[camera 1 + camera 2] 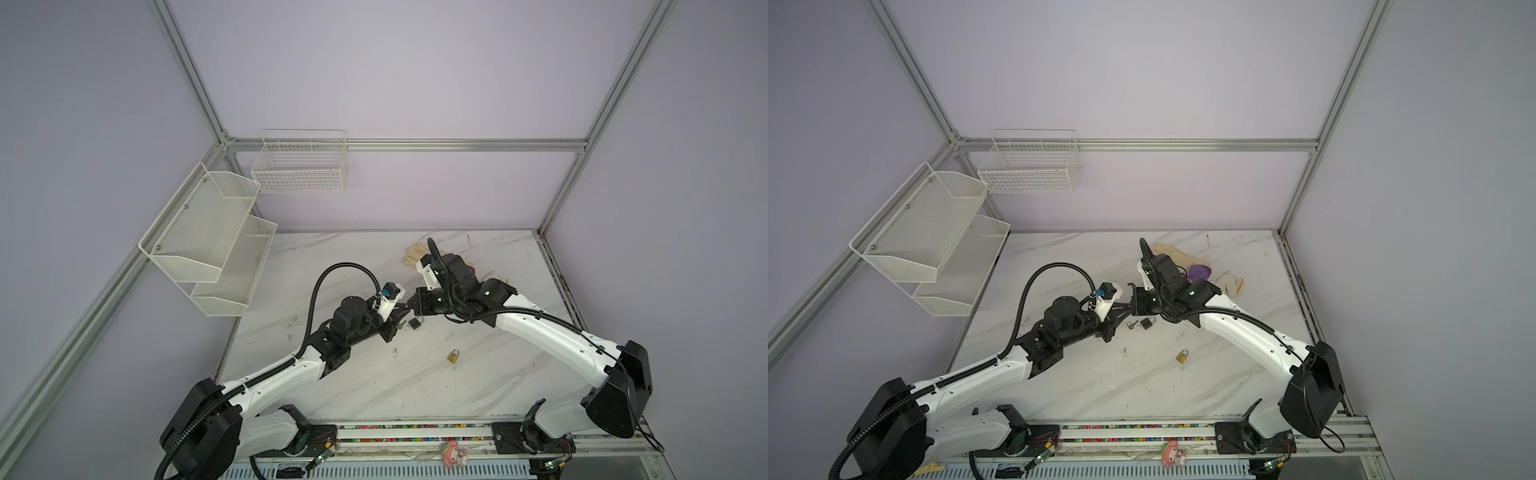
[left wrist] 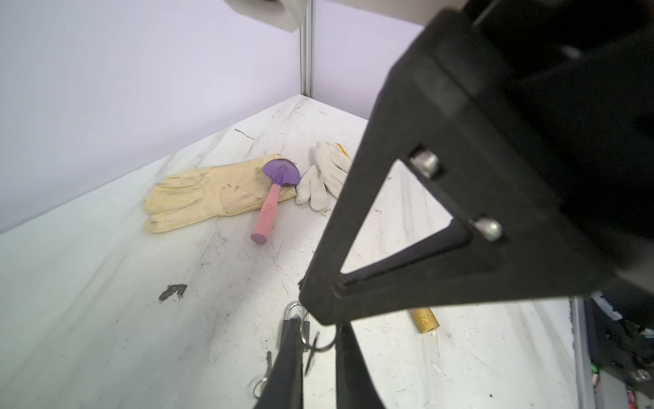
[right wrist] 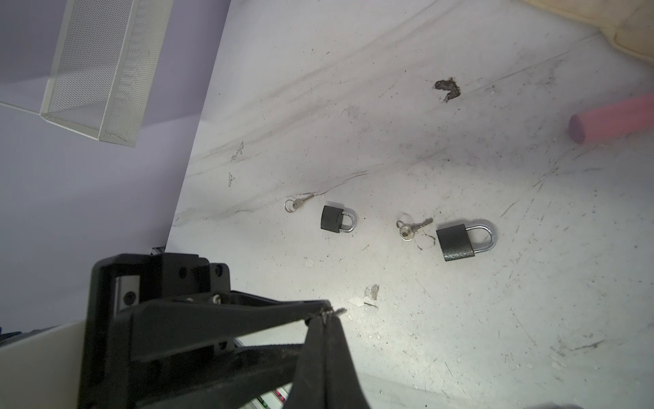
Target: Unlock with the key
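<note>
Right gripper is clamped tight on a little key. Left gripper sits nose to nose with it, fingers nearly together around the key's ring, but I can't tell if it's actually pinching. In a top view, the black padlock lies at 6 o'clock just below the tips, and the brass padlock is out at 5 o'clock.

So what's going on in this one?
Both arms meet above the middle of the table. The right claw is shut on a small key, and the left claw has its fingers either side of it. Whether they grip is unclear, but it looks like a handover. Two black padlocks and a brass padlock lie on the table, apart from both claws.
</note>
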Available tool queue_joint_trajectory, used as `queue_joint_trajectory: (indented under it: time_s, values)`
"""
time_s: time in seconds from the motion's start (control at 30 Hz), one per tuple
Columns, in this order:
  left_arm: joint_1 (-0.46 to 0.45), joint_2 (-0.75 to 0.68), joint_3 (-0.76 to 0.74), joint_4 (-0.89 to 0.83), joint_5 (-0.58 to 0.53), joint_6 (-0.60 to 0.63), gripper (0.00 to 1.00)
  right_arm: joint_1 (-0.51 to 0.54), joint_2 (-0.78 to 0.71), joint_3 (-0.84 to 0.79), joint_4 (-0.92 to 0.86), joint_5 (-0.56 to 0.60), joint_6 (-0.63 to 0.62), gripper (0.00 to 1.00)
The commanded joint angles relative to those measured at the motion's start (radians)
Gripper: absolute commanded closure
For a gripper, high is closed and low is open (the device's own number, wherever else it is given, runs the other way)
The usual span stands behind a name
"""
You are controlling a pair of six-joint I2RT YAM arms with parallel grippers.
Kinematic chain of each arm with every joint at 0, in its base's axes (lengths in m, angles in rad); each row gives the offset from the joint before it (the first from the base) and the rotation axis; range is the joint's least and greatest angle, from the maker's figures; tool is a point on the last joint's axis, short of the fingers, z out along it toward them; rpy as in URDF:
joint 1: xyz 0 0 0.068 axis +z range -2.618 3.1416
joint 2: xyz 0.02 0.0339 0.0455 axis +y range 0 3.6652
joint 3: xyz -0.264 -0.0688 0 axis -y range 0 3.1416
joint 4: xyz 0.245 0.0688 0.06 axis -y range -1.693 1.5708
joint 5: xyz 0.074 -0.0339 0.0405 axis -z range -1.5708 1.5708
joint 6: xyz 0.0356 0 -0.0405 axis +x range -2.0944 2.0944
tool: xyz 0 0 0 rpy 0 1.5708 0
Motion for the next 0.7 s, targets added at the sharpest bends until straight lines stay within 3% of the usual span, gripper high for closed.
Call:
queue_joint_trajectory:
  time_s: [0.0,0.13,0.67]
  values:
    - [0.001,-0.003,0.102,0.036,0.015,0.007,0.93,-0.001,-0.021,0.01,-0.026,0.013,-0.004,1.0]
    - [0.0,-0.005,0.103,0.034,0.021,0.001,1.0,-0.001,-0.024,0.008,-0.025,0.017,-0.005,1.0]
    - [0.001,-0.041,0.097,0.012,0.007,-0.058,1.0,-0.008,-0.056,-0.002,-0.008,0.039,-0.019,1.0]
